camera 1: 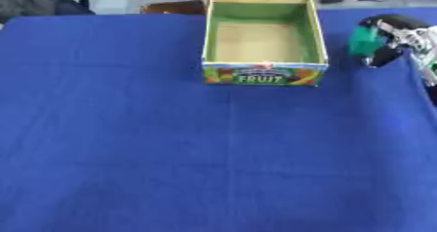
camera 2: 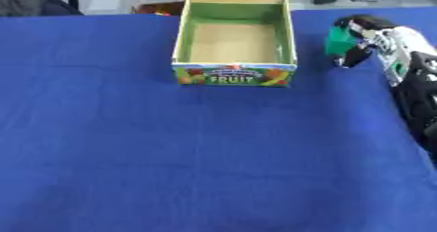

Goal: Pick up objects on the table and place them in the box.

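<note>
My right hand (camera 2: pixel 368 38) sits at the upper right, fingers curled round a green object (camera 2: pixel 339 42) — just right of the box (camera 2: pixel 235 74), which stands upper centre on the blue table (camera 2: pixel 196 158).

The right hand (camera 2: pixel 367 36) partly hides a blurred green object (camera 2: pixel 339 42).

A: How is the light?
B: Even and fairly bright, with no glare on the blue cloth (camera 1: pixel 128 128).
A: Shadows?
B: Only a faint one beside the box (camera 1: pixel 263 73) on its right, and soft.
A: Sharpness?
B: Everything is soft; the box lettering smears, and the right hand (camera 2: pixel 363 36) with its green thing (camera 2: pixel 339 42) is blurred.
</note>
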